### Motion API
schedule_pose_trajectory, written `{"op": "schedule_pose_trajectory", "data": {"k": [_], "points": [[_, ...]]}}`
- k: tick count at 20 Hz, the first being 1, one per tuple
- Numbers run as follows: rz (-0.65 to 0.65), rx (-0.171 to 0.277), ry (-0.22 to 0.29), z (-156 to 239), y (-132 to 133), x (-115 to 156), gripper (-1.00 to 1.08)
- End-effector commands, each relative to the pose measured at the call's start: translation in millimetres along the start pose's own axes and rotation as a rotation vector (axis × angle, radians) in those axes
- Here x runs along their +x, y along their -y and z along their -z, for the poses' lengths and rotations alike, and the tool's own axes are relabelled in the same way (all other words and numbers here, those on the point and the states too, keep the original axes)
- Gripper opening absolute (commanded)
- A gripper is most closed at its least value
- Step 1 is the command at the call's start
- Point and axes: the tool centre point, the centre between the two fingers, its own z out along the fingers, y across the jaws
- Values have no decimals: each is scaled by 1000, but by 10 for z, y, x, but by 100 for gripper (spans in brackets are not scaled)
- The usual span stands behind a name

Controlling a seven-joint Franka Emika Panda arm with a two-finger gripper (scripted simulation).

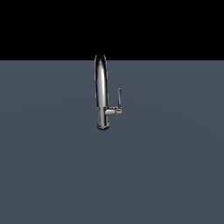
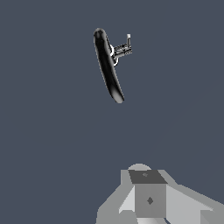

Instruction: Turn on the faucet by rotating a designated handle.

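Note:
The chrome gooseneck faucet [image 1: 101, 87] stands upright on the grey surface in the middle of the exterior view. A short side stub [image 1: 113, 111] sticks out toward that view's right. The thin dark handle [image 1: 119, 97] rises straight up from the stub's end. The gripper is not in the exterior view. In the wrist view I look down on the faucet [image 2: 107, 65], with the stub [image 2: 121, 50] and the handle's tip [image 2: 128, 40] beside it. Grey parts of the gripper [image 2: 148, 192] show well apart from the faucet, touching nothing. I cannot tell how the jaws stand.
A flat grey-blue surface [image 1: 52, 166] spreads around the faucet in both views. A black background lies beyond its far edge [image 1: 175, 60]. No other objects show.

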Motion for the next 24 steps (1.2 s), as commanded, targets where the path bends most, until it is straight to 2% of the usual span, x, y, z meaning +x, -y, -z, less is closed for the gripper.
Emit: {"op": "schedule_pose_trajectory", "data": {"k": [1,24], "points": [[-33,33,37,-26,16,146,-100],[-352,357,397,-531,-1,1486,-100]]}}
